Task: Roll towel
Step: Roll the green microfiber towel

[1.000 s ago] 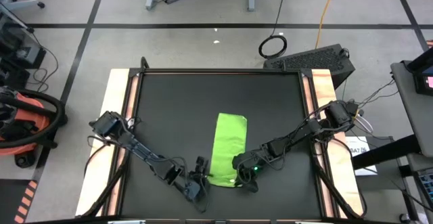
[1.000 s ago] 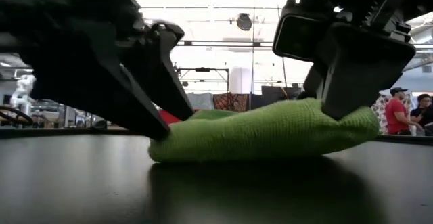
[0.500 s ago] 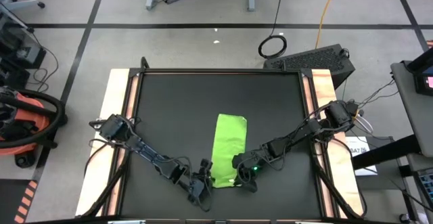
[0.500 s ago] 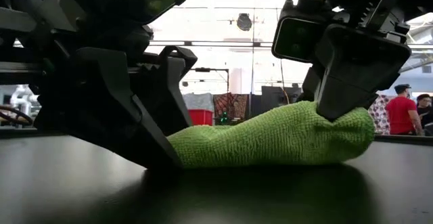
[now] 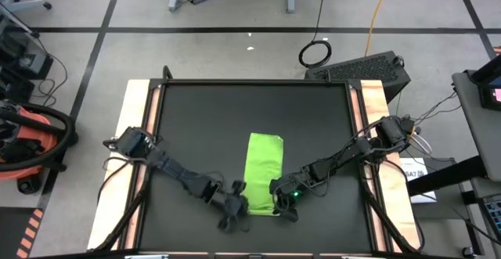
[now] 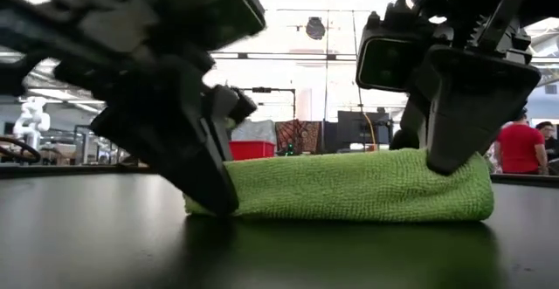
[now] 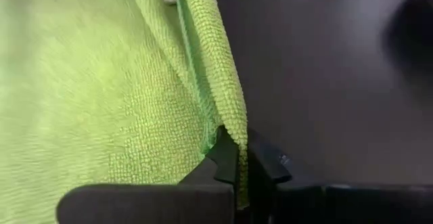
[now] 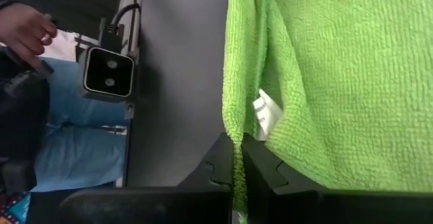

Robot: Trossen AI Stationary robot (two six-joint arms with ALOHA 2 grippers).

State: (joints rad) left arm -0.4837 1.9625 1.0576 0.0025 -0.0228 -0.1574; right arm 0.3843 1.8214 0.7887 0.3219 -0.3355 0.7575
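The lime-green towel (image 5: 263, 173) lies on the black mat (image 5: 203, 126) as a long folded strip running from far to near. In the low view its near end (image 6: 349, 186) rests flat on the mat. My left gripper (image 5: 237, 204) is shut on the towel's near left corner. It also shows in the low view (image 6: 214, 197). My right gripper (image 5: 280, 202) is shut on the near right corner and shows in the low view too (image 6: 450, 160). A white label (image 8: 266, 112) sticks out between the towel's layers. My left gripper pinches the towel's short near edge (image 7: 237, 136) at its left corner between its two fingers (image 7: 267, 166). It holds several layers. The fingers slant down from the near left. The corner lies low on the mat. My right gripper pinches the towel's short near edge (image 8: 235, 139) at its right corner between its two fingers (image 8: 260, 160). The edge is a fold of several layers. The fingers slant down from the right. The corner lies on the mat (image 6: 472, 197).
The mat has free room on the far side and on both sides of the towel. The table-top camera (image 8: 108, 72) stands at the near edge, with a person's hand (image 8: 27, 31) beyond it. People stand in the room behind (image 6: 520, 145).
My left gripper has moved toward the table's right and far edges, up to the towel's near left corner. The near right corner, held raised by my right gripper, has come down. The near end now lies level on the mat.
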